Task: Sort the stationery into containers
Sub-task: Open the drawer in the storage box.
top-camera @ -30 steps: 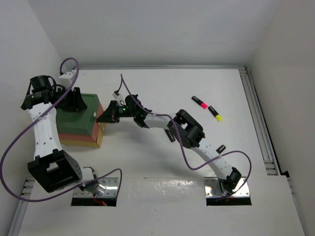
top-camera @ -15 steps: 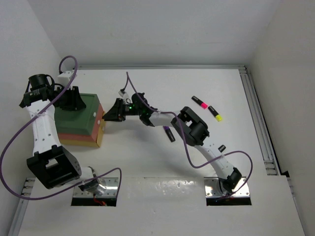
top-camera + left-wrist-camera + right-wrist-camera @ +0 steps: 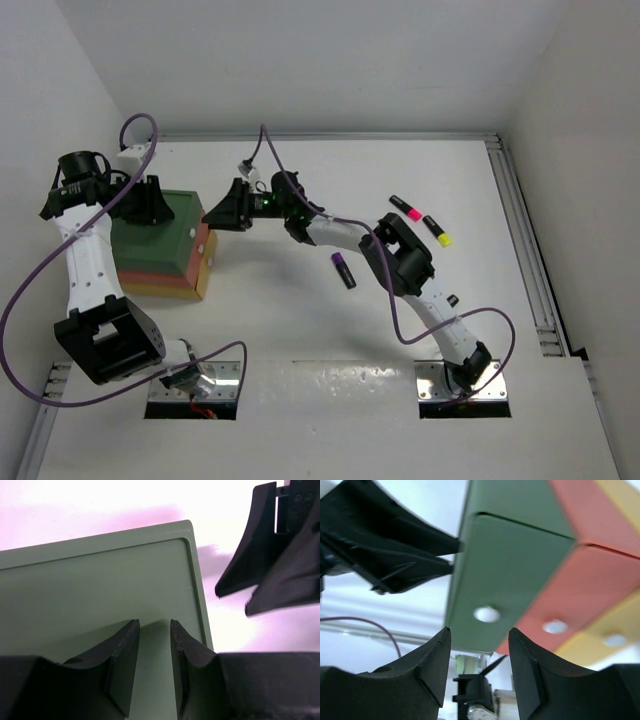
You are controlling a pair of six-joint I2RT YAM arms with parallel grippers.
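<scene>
Three containers are stacked at the table's left: a dark green container [image 3: 160, 238] on top, a red-orange one [image 3: 199, 252] under it and a yellow one [image 3: 204, 280] at the bottom. My left gripper [image 3: 150, 206] hovers over the green container [image 3: 100, 580]; its jaws [image 3: 154, 625] stand a narrow gap apart, with nothing between them. My right gripper [image 3: 216, 216] is open and empty beside the stack's right side, facing the green [image 3: 510, 565], red-orange [image 3: 592, 580] and yellow [image 3: 620, 635] end walls. A purple highlighter [image 3: 343, 270] lies mid-table. Pink [image 3: 406, 208] and yellow [image 3: 437, 231] highlighters lie at the far right.
A small dark piece [image 3: 452, 299] lies beside the right arm's forearm. A metal rail [image 3: 525, 250] runs along the table's right edge, and white walls close in the left, back and right. The right arm's purple cable [image 3: 258, 150] arcs above the table.
My right gripper has opened about halfway and shifted towards the far end of the stack's right side. The left jaws have narrowed a little. The highlighters have not moved.
</scene>
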